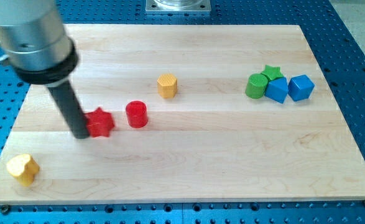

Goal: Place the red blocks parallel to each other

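Observation:
A red star block (100, 122) lies on the wooden board (188, 162) at the view's left. A red cylinder (136, 114) stands just to its right, a small gap between them. My tip (81, 134) rests on the board right against the star's left side. The dark rod rises from it up to the grey arm body at the view's top left.
A yellow hexagonal block (167, 85) stands above and right of the red cylinder. A yellow heart-shaped block (23, 168) lies near the bottom left corner. At the right, a green cylinder (255, 86), a green star (271, 73) and two blue blocks (277, 89) (301, 87) cluster together.

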Controlling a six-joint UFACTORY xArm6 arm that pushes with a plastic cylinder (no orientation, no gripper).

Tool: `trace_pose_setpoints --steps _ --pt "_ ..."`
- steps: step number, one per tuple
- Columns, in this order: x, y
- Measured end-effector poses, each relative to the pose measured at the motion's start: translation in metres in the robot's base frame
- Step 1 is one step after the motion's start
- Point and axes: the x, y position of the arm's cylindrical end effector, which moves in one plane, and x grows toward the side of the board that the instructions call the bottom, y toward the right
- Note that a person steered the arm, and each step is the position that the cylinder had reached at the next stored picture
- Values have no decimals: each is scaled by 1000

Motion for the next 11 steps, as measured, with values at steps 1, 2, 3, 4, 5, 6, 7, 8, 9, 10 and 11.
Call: trace_pose_setpoints --steps 1,2,3,4,5,6,7,8,9,10,11 --pt "-1 9" --pt "-1 13" --pt "-1 33" --pt "-1 67" --pt "-14 99" --pt "-50 105" --pt "-62 143" --pt "-65 194" --pt "-57 194" --pt "-38 223" --pt "-67 274"
